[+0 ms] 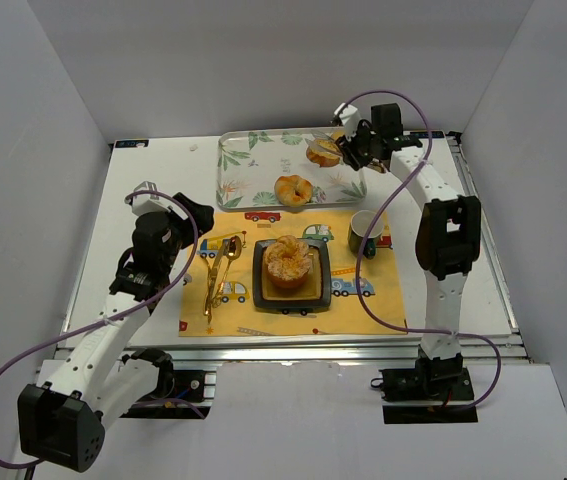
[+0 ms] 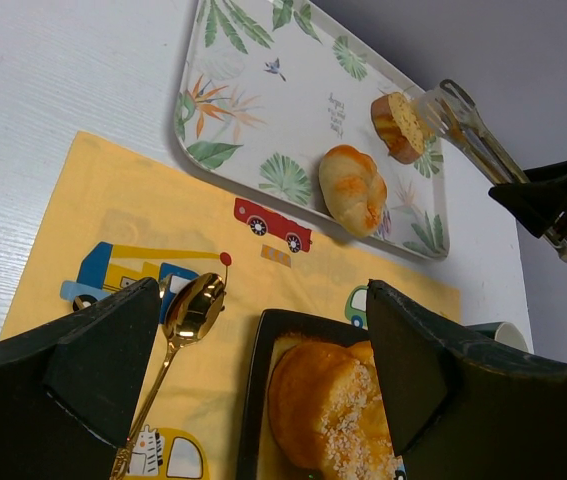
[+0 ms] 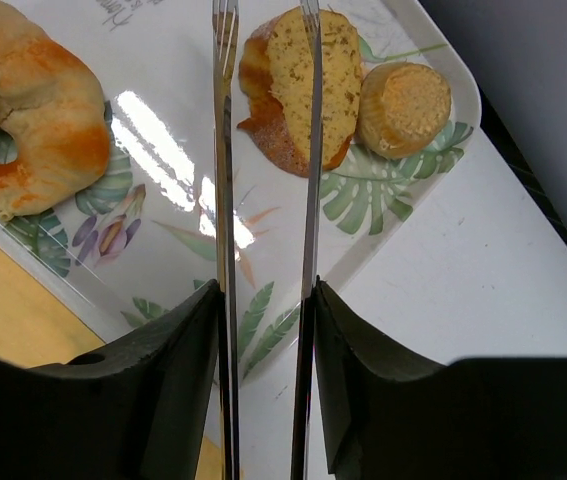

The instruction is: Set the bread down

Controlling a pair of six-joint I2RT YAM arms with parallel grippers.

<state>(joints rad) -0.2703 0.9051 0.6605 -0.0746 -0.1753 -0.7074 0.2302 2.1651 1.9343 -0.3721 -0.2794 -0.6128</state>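
1. Right fingers of mine are clenched on the tongs; my left fingers stand released, holding nothing.
2. Bread slice lies at the tong tips in the tray's 2 o'clock corner, cut face up, long axis 10-to-4 along the tongs.
3. Three breads lie on the tray; one bun sits on the plate.

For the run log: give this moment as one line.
right gripper: shut on tongs, tips at bread slice on tray | left gripper: open, empty | plate: one pastry
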